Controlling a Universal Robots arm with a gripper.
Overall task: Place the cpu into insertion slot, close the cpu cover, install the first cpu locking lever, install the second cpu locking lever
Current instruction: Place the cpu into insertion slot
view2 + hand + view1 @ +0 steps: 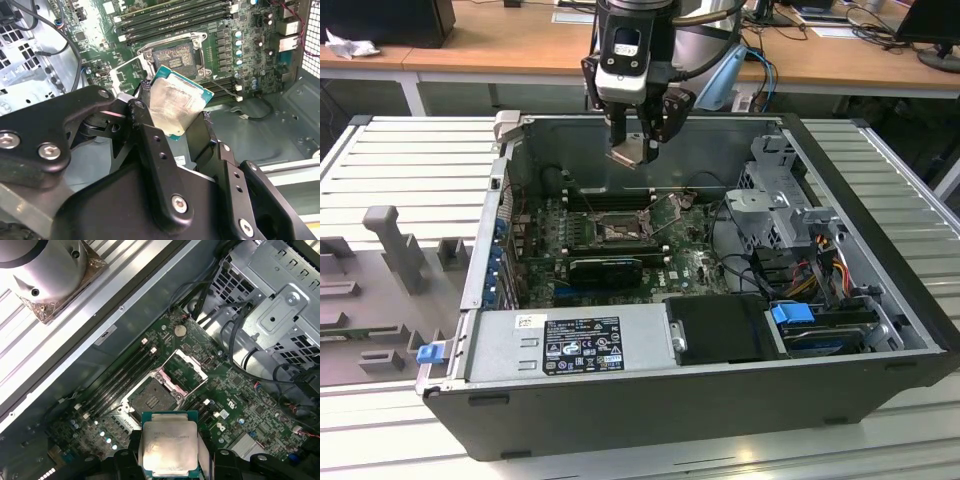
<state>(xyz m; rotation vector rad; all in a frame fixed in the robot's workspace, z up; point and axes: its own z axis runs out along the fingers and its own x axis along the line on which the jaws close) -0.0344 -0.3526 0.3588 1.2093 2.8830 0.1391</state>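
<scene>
My gripper [638, 140] hangs above the open computer case, shut on the cpu [632, 152], a silvery-faced chip with a green edge. Both wrist views show the cpu [175, 107] [169, 450] pinched between the two black fingers [150, 135] [122, 460]. The insertion slot [617, 232] [175, 56] [151, 399] lies bare on the green board, below the chip and well apart from it. The cpu cover [186, 366] [124, 75] is swung open beside the slot.
Long black memory slots [605, 198] [122, 375] run along one side of the socket. A metal drive cage [780, 195] with cables stands at the exterior view's right, and a power supply [580, 340] lies at the front. The case walls [480, 260] ring the board.
</scene>
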